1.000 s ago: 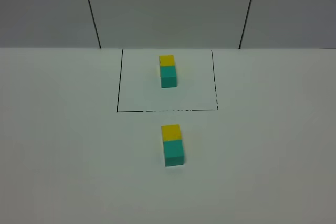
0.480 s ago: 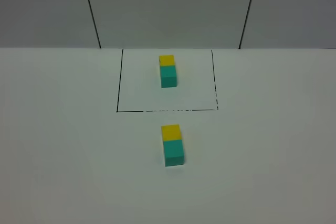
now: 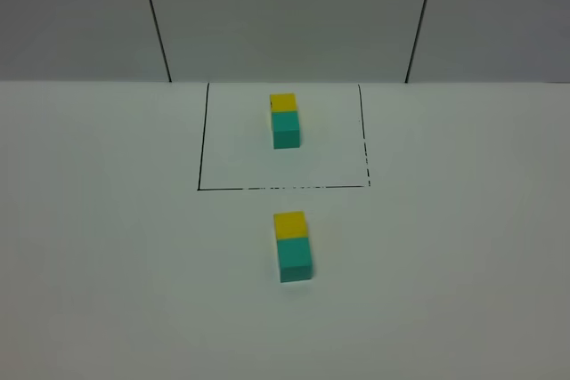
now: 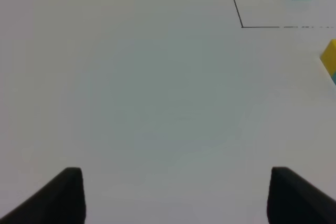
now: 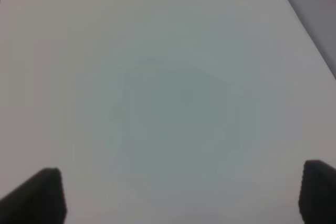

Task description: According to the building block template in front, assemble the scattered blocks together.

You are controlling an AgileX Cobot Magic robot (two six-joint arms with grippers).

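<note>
template: small yellow-and-teal matte cube pair [image 3: 285, 120] sits inside the thin black rectangle outline [image 3: 199, 175]
loose blocks: yellow cube [image 3: 289, 224] touching teal cube [image 3: 295, 258], just outside the outline's near edge
left gripper [image 4: 176, 195]: fingers spread, holding nothing
right gripper [image 5: 181, 195]: same, wide apart over the bare white table [image 5: 168, 77]

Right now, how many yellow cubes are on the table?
2. One yellow cube sits inside the black outline, joined to a teal cube. The other yellow cube lies outside it, nearer the camera, touching its own teal cube.
</note>
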